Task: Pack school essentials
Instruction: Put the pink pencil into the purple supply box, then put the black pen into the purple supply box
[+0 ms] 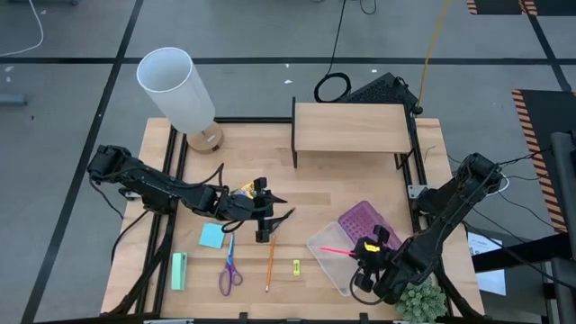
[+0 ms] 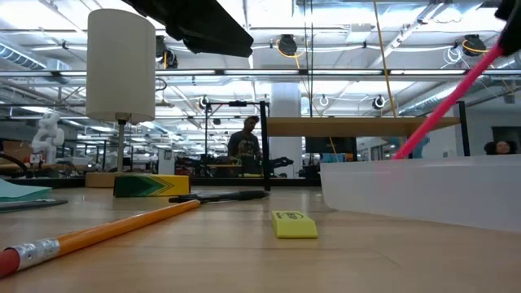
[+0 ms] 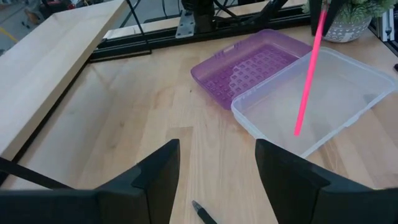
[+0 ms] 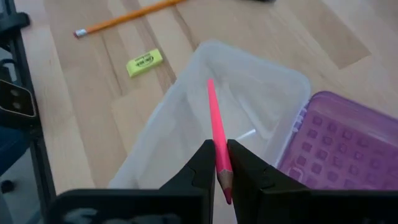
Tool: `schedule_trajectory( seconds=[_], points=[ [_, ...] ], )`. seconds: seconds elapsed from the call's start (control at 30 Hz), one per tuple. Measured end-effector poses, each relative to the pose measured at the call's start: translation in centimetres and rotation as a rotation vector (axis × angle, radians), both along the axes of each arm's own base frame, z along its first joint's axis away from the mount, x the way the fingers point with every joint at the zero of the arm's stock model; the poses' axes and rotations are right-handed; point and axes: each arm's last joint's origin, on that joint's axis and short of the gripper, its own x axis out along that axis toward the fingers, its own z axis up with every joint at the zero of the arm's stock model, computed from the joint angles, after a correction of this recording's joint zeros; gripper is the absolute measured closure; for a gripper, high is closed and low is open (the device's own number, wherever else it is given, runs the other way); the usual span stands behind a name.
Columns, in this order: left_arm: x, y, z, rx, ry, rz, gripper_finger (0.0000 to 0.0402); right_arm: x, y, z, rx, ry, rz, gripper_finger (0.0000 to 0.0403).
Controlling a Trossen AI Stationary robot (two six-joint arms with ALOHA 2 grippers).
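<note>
Orange wooden pencil [image 2: 98, 233] lies nearest on the bench. Right tool [image 4: 219, 163] pinches light, stiff, slippery pink pen [image 4: 216, 138] near its tip, over the clear plastic case [image 4: 186, 124]; left tool [image 3: 214, 165] spread.

A pink pen [image 2: 444, 106] slants above the clear case [image 2: 423, 191]; orange pencil [image 2: 106, 230], apparently an eraser [image 2: 294, 224] nearby.

The desk [image 1: 333, 193] is seen as pale wood with a smooth, faintly satin grain; the case tray [image 4: 236, 99] is formed of clear, glossy plastic, its lid [image 3: 249, 65] of translucent purple plastic moulded in a grid; the pink pen [image 4: 216, 134] is shown smooth and matt, clamped in the right pincer [image 4: 219, 163] of matt black plastic; the orange pencil [image 2: 114, 229] is lacquered, with a metal ferrule.
</note>
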Motion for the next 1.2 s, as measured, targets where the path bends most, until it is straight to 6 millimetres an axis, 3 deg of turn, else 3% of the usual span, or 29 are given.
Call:
schedule_trajectory(
  seconds=[0.3, 0.63, 1.2],
  points=[
    [0.0, 0.0, 0.0, 0.0, 0.0, 0.0, 0.0188, -0.4, -0.5, -3.0, 0.027, -0.017, -0.018, 0.0381],
    [0.0, 0.0, 0.0, 0.0, -0.001, 0.0, 0.0188, -0.4, -0.8, -4.2, 0.057, -0.039, -0.022, 0.0377],
    [0.0, 0.0, 0.1, -0.006, -0.009, 0.002, 0.0188, -0.4, -0.6, -4.6, 0.122, -0.021, -0.013, 0.0275]
  ],
)
